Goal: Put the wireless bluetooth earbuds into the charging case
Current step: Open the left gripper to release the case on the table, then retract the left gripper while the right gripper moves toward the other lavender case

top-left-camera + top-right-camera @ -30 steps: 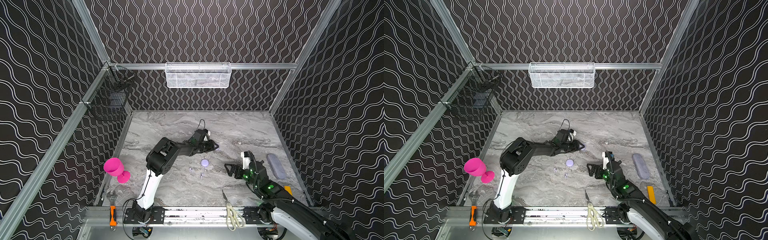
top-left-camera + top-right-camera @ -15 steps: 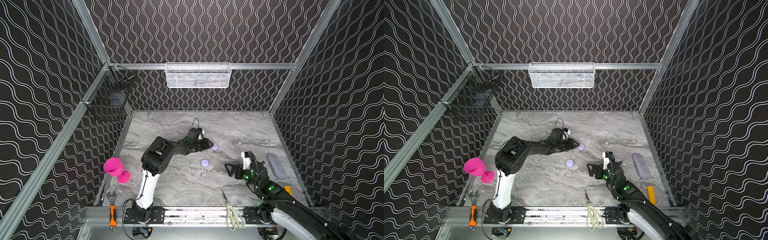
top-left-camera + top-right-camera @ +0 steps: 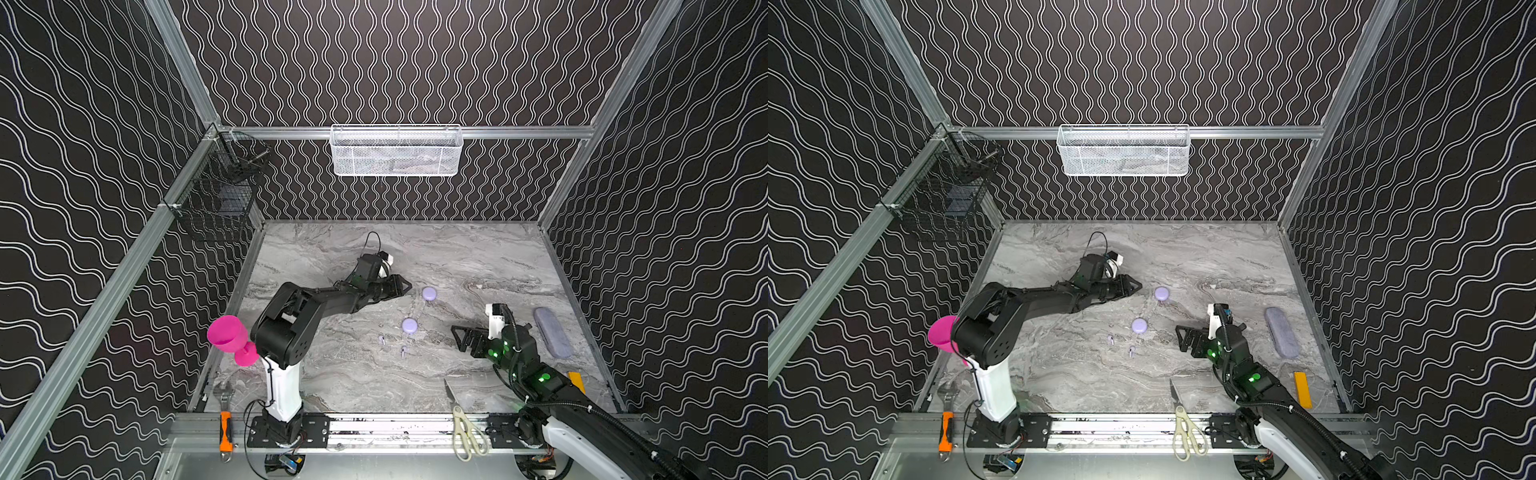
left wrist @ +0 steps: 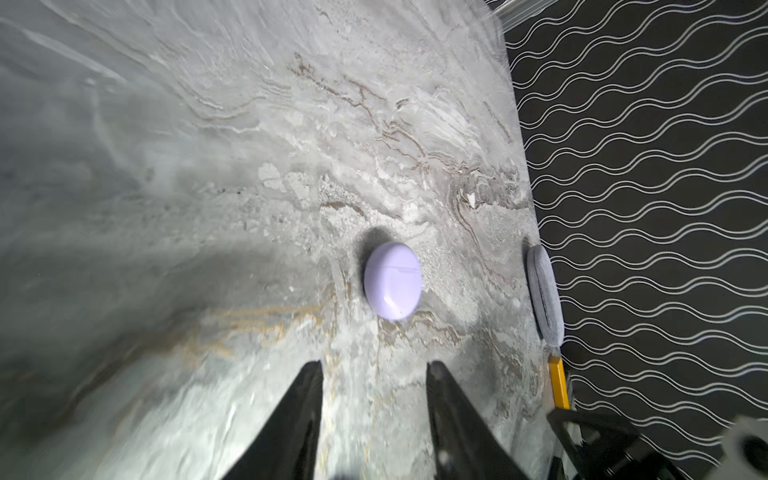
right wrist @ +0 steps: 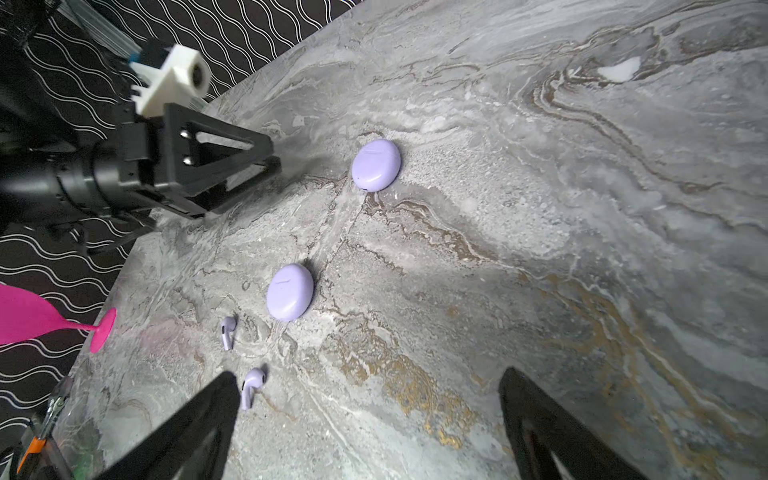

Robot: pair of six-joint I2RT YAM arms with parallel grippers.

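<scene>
Item: earbud job, risk check. In both top views I log the L gripper low over the table, jaws apart w/ nothing between, nose near the far case. The near case sits mid-table w/ two earbuds loose just beside it. The R gripper hovers to their right, jaws wide, empty. Risk: both arms work one small patch, so a clash is poss. L wrist view: far case lies ahead of the fingertips, lid seam shut. I judge this smooth round puck may skid or spin if one pad lands first. R wrist view: far case and near case both shut, so no earbud goes in until a lid is up. One earbud only looks close to a fingertip from this angle, but a careless descent could flick it toward the pink goblet or off the edge. Only two earbuds in sight; can't find others.
</scene>
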